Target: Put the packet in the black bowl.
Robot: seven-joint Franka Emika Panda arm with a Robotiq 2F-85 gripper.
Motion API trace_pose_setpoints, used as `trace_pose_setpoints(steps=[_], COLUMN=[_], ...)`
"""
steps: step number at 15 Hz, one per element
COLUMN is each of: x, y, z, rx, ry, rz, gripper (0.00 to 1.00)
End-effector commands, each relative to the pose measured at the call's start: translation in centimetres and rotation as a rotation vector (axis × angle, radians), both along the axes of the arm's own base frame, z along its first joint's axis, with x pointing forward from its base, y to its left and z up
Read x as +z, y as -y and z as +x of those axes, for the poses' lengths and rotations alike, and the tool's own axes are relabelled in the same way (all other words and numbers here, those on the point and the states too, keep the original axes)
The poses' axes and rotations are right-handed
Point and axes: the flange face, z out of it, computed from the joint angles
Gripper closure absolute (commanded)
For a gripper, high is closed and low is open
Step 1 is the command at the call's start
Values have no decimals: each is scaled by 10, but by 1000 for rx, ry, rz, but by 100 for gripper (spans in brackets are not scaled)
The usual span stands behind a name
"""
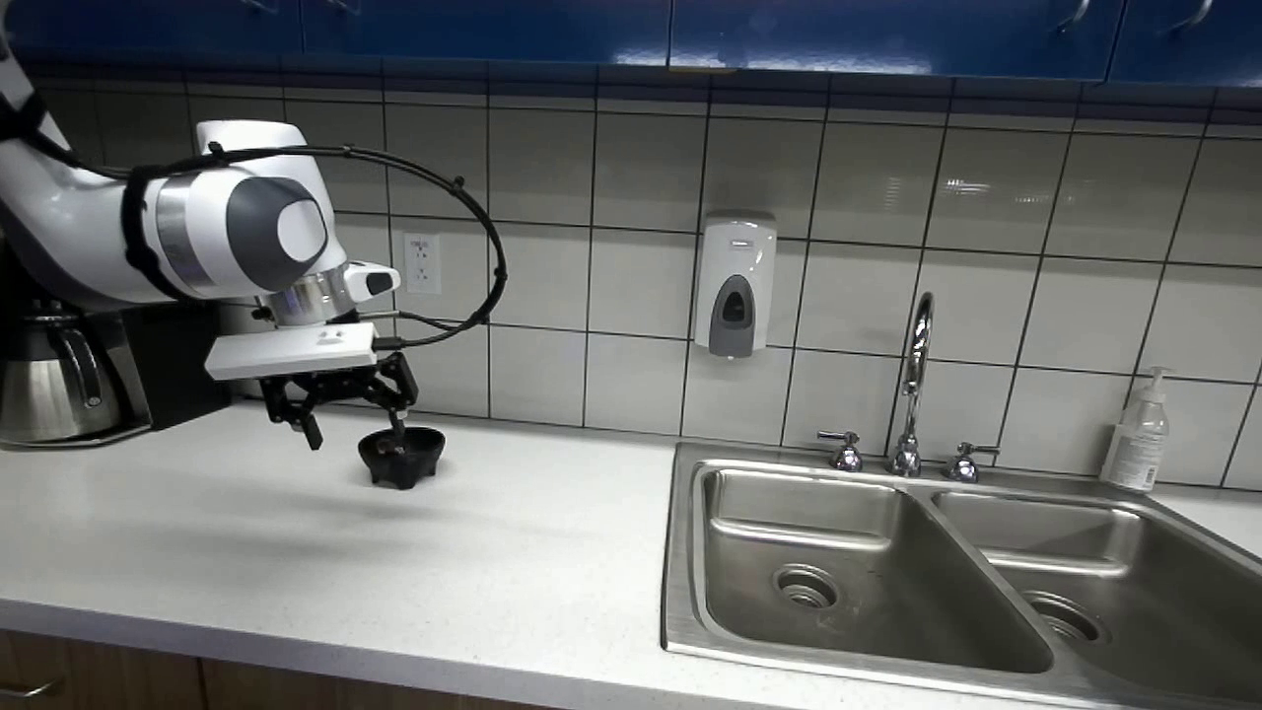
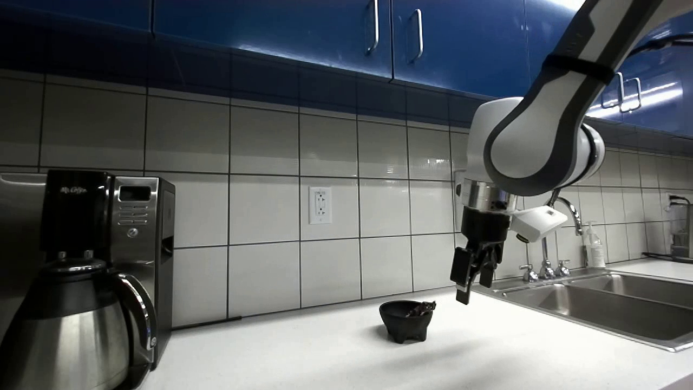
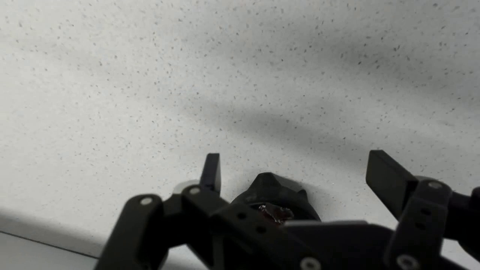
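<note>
The black bowl is small, round and footed, and it stands upright on the white counter in both exterior views (image 1: 412,467) (image 2: 403,326). The dark red-brown shiny packet (image 2: 421,309) lies in the bowl, with one end sticking up over the rim. In the wrist view part of the packet (image 3: 275,213) shows inside the bowl (image 3: 268,192); the rest is hidden behind the gripper's linkage. My gripper (image 3: 293,161) is open, fingers wide apart, with nothing between them. In both exterior views the gripper (image 1: 356,432) (image 2: 475,288) is above the counter, near the bowl and apart from it.
A black and steel coffee maker (image 2: 135,216) stands by the tiled wall. A double steel sink (image 1: 682,562) with a faucet (image 1: 919,365) is set in the counter at the other end. A soap dispenser (image 1: 737,281) hangs on the wall; blue cabinets (image 1: 483,35) are overhead.
</note>
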Motion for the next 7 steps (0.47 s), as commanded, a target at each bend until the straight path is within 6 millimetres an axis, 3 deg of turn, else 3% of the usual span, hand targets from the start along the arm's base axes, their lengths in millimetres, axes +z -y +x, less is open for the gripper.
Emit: trace_pose_setpoints(steps=[1,2,7], x=[15,5,13], y=[7,3,5], z=[-23,-12,-14], rx=[33,9,15], ry=[33,9,29], rz=[0,0,0], gripper=[0,0,0])
